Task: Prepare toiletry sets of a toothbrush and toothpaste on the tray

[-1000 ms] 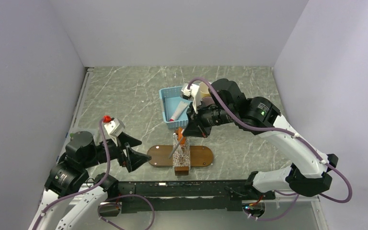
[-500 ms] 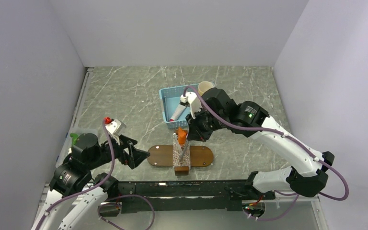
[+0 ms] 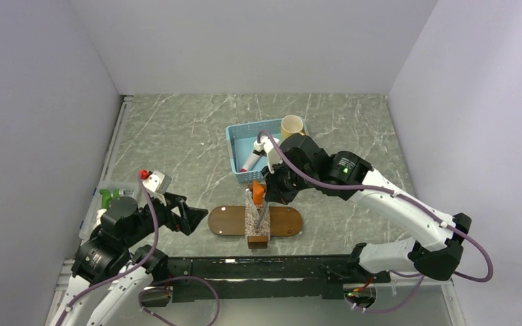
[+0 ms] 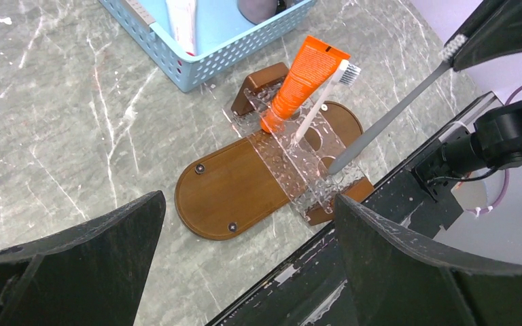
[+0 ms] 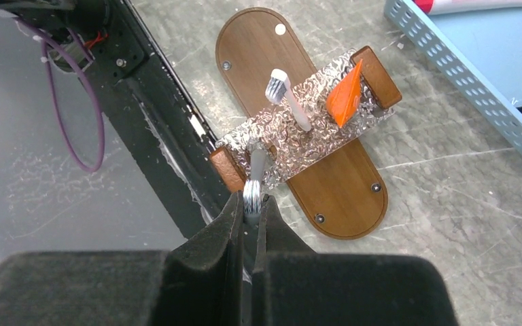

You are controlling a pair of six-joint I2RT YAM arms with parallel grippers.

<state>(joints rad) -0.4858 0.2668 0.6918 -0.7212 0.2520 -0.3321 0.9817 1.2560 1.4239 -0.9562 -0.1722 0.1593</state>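
The dark-brown oval tray lies near the table's front edge with a clear holder across it. The orange toothpaste and a white toothbrush stand in the holder. My right gripper is shut on the bristle head of a grey toothbrush, whose handle end sits in the holder's near end. In the top view the right gripper hovers just behind the holder. My left gripper is open and empty, left of the tray.
A light-blue mesh basket behind the tray holds a white tube with a red cap. A beige cup stands at its back right corner. A green object lies at the far left. The black base rail runs along the near edge.
My right arm has lowered and come nearer with the grey toothbrush, which now stands steeper in the holder. My left arm has lowered a little, still left of the tray.
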